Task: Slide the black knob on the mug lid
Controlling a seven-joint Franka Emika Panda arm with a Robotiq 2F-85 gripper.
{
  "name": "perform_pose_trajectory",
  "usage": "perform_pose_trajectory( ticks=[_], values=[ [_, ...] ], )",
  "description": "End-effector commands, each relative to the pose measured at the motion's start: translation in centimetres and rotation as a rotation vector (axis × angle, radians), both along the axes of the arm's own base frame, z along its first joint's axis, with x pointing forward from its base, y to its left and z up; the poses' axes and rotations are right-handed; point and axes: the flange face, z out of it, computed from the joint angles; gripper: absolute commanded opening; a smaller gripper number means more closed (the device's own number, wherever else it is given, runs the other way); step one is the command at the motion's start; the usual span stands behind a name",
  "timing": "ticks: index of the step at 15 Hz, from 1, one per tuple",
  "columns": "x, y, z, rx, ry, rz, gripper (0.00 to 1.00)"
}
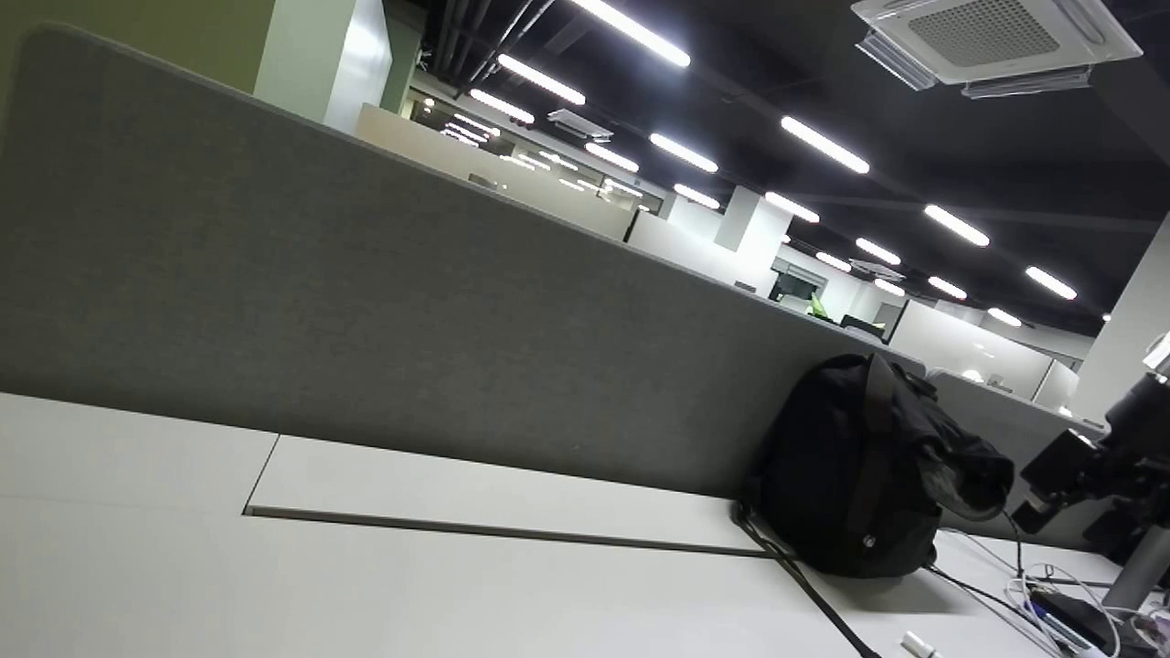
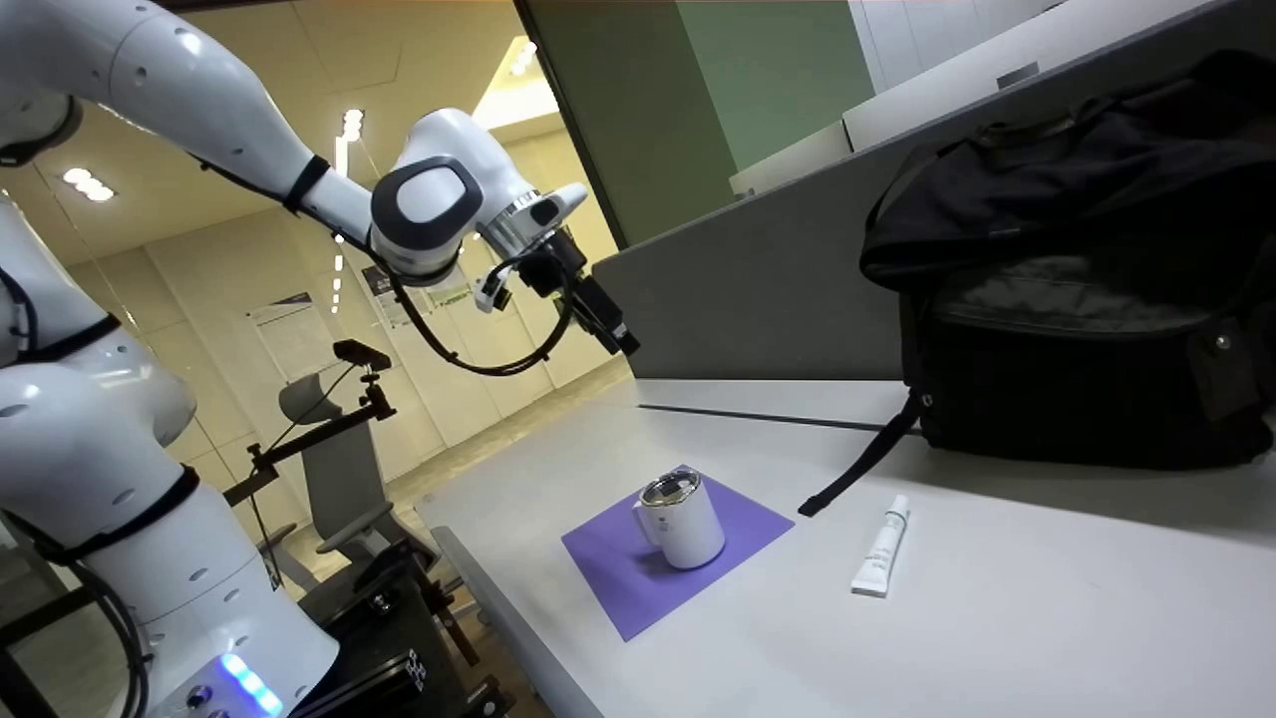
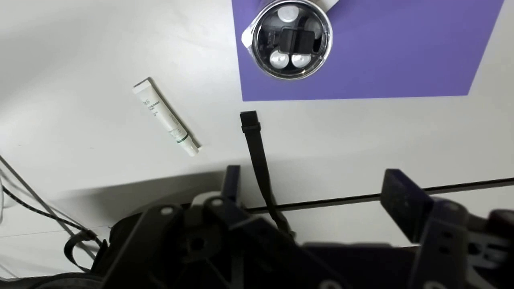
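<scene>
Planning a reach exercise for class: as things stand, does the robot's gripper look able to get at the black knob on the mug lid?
Probably yes: the black knob faces up, nothing visible covers it, and the open gripper hangs higher, off to one side.

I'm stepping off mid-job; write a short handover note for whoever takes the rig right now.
Gripper: open, holding nothing, above the table and apart from the white mug.
Mug: upright on the purple sheet, lid on, black knob facing up.
Nearby: a white tube and a black strap lie off the sheet.
Done: can't tell from these pictures whether the knob has been slid; the gripper is not touching it.
Left: if unslid, probably line up over the lid and push the knob gently, as the mug might tip or skid.
</scene>
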Motion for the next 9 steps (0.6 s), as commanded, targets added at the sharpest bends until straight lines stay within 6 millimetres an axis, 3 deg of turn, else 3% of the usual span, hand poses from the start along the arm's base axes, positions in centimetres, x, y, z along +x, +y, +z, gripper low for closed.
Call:
perform_pose_trajectory(
  ticks=[1,9],
  values=[
    [-0.44,0.10,-0.44,0.011,0.014,-0.037,0.60],
    [-0.51,0.22,-0.67,0.027,-0.017,-0.092,0.05]
  ],
)
